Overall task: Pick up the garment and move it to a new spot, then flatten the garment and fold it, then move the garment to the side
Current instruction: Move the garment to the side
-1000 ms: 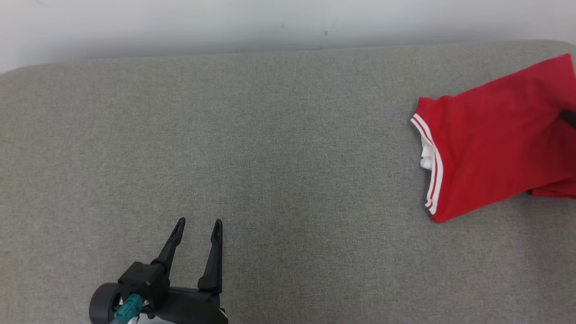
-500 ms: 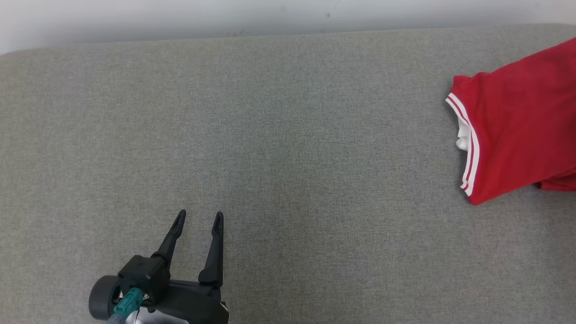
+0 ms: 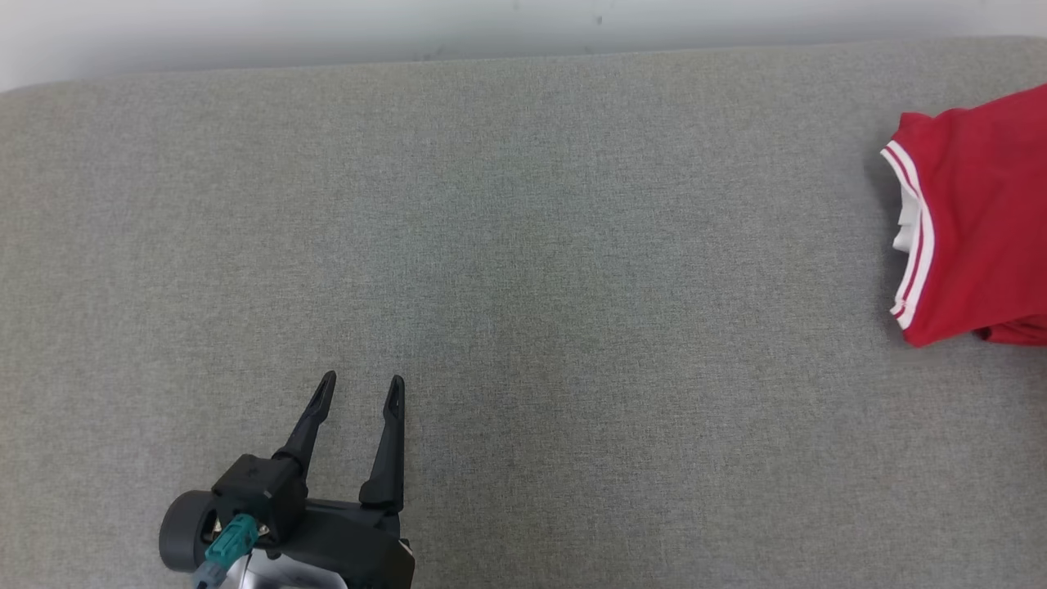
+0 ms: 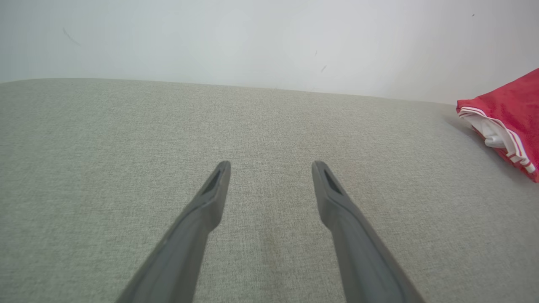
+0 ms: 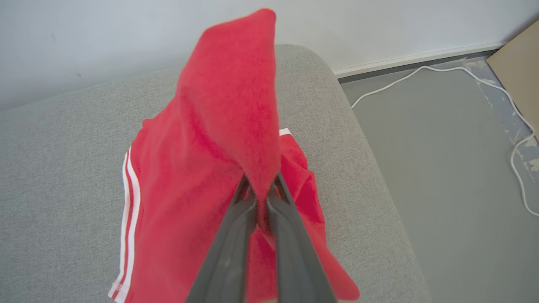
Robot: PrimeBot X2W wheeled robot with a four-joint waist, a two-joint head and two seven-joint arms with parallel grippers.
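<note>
The garment (image 3: 973, 221) is red with white stripes along one hem and lies folded at the far right of the grey cushioned surface (image 3: 523, 270), partly cut off by the frame edge. In the right wrist view my right gripper (image 5: 261, 189) is shut on a fold of the garment (image 5: 227, 126), which rises in a peak above the fingers. The left wrist view catches the garment (image 4: 509, 113) at its right edge. My left gripper (image 3: 357, 391) stands open at the lower left, far from the cloth, with nothing between its fingers (image 4: 219, 185).
The surface's rounded right end (image 5: 370, 160) drops to a grey floor (image 5: 442, 147) where a white cable (image 5: 497, 92) runs. A pale wall (image 3: 327, 29) stands behind the surface. A tan board (image 5: 520, 59) leans at the far right.
The garment has slid steadily to the right across the surface, and more of it now lies past the head view's right edge. The left gripper has stayed in place, open.
</note>
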